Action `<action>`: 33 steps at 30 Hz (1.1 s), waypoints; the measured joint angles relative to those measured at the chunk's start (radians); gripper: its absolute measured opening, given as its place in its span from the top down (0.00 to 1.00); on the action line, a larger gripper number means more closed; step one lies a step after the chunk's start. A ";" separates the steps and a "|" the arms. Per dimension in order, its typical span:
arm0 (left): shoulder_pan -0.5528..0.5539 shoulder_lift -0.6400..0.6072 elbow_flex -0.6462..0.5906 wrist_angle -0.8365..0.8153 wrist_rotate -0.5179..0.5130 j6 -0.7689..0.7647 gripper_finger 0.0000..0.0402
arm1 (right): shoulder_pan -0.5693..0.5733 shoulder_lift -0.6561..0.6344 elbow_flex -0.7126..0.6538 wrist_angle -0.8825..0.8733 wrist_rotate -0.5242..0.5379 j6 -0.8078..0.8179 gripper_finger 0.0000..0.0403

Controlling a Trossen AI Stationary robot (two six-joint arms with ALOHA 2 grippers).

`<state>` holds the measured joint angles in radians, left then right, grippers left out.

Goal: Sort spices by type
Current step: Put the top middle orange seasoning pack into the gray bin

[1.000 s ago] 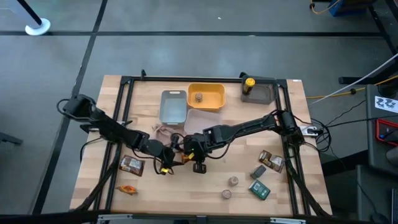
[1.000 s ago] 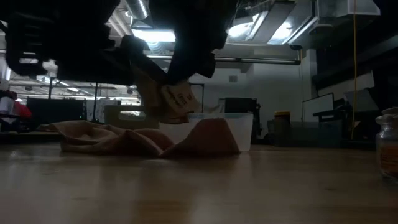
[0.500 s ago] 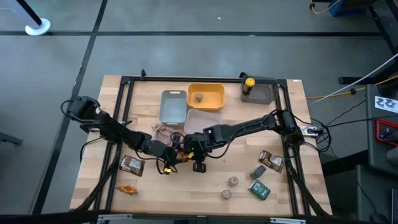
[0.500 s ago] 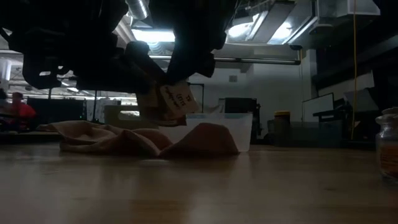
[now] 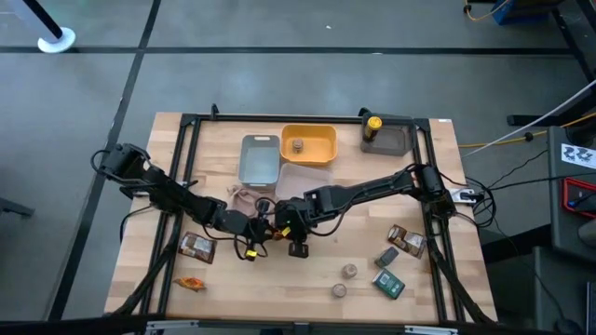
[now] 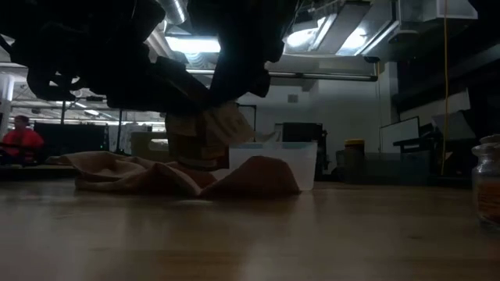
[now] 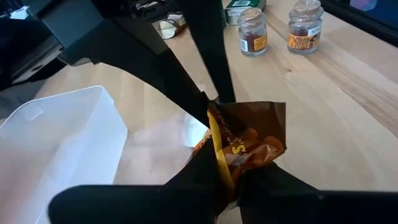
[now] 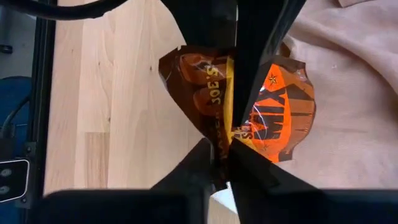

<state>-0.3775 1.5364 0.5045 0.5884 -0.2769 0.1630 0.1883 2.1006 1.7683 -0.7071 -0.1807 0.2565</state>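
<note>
In the high view, the left gripper [image 5: 258, 233] and the right gripper [image 5: 279, 223] are being brought together near the table's middle, just in front of the beige cloth [image 5: 244, 197]. A brown and orange foil packet [image 5: 269, 231] is being held between them, too small here for its long axis to be told. Another foil packet [image 5: 197, 247] is lying flat to the left, with a small orange packet [image 5: 190, 283] near the front edge. Two tan jars [image 5: 348, 271] and dark boxes [image 5: 388, 284] are lying at the front right. A yellow tray [image 5: 312, 146] and a grey tray [image 5: 260, 160] are standing at the back.

In the low view, the held packet [image 6: 205, 134] is being kept off the wood, above the cloth [image 6: 117, 173], with its upper edge tilted to the right. A clear tray [image 6: 301, 160] is standing behind it.

In the left wrist view, the packet [image 7: 245, 146] is being pinched by both pairs of dark fingers [image 7: 202, 168], which are crossing at its crumpled middle; its flat end is pointing toward the jars [image 7: 252, 31].

In the right wrist view, the packet [image 8: 273, 115] is being squeezed at its centre by fingers [image 8: 249, 165] pressed together on the foil, its long axis running across them, from bare wood to the cloth [image 8: 348, 93].
</note>
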 joint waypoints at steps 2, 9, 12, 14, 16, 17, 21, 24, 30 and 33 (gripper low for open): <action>0.000 0.000 0.000 0.000 0.000 0.000 0.97 | 0.000 0.000 0.000 0.000 -0.015 0.000 0.81; 0.001 -0.010 0.000 0.002 -0.005 -0.025 0.96 | -0.007 -0.003 0.000 -0.062 -0.018 0.002 0.66; 0.005 -0.033 0.000 -0.001 -0.027 -0.025 0.97 | -0.012 -0.029 0.000 -0.167 0.008 0.005 0.63; 0.017 -0.051 0.000 -0.002 -0.031 -0.028 0.97 | -0.012 -0.057 0.000 -0.220 0.073 0.005 0.62; 0.034 -0.072 0.000 -0.004 -0.038 -0.037 0.97 | -0.011 -0.090 0.000 -0.246 0.131 0.001 0.62; 0.048 -0.083 0.000 -0.002 -0.042 -0.044 0.97 | -0.009 -0.108 0.000 -0.264 0.154 0.000 0.62; 0.110 -0.136 0.000 -0.001 -0.066 -0.051 0.96 | -0.003 -0.182 0.001 -0.299 0.244 -0.001 0.62; 0.171 -0.184 0.000 -0.005 -0.084 -0.051 0.97 | 0.004 -0.227 0.001 -0.327 0.298 -0.002 0.62; 0.317 -0.274 0.000 -0.017 -0.104 -0.052 0.97 | 0.049 -0.297 -0.045 -0.365 0.449 -0.001 0.62; 0.394 -0.296 0.000 -0.038 -0.105 -0.070 0.96 | 0.074 -0.336 -0.104 -0.374 0.466 -0.001 0.62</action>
<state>0.0161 1.2408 0.5045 0.5508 -0.3817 0.0925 0.2619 1.7647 1.6641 -1.0808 0.2857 0.2554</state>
